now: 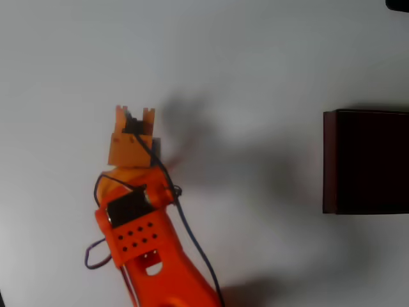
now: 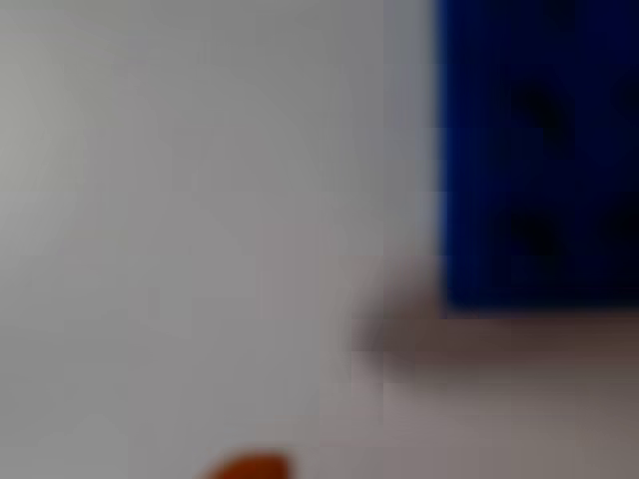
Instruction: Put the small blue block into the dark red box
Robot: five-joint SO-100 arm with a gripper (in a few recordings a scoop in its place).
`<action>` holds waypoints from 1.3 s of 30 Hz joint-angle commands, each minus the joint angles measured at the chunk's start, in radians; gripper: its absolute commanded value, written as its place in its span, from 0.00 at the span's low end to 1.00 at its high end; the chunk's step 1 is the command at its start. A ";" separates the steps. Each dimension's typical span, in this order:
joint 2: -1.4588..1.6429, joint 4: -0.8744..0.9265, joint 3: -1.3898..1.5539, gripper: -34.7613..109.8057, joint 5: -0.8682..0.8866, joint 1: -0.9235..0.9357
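Observation:
In the wrist view the small blue block (image 2: 539,150) looms large and blurred at the upper right, lying on the white table with a grey shadow under its lower edge. A bit of orange fingertip (image 2: 250,467) shows at the bottom edge, apart from the block. In the overhead view my orange gripper (image 1: 135,116) points down at the table left of centre, its two prongs standing apart, and it hides the block beneath it. The dark red box (image 1: 367,161) sits at the right edge, far from the gripper, its inside near black.
The white table (image 1: 255,64) lies bare between the gripper and the box. The orange arm (image 1: 147,243) with its dark cables comes in from the bottom left. A dark object (image 1: 399,4) sits at the top right corner.

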 commanded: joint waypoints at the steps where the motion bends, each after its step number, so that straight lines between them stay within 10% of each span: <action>1: -0.002 0.011 -0.041 0.39 -0.011 0.006; 39: -0.075 0.091 -0.186 0.24 -0.236 0.101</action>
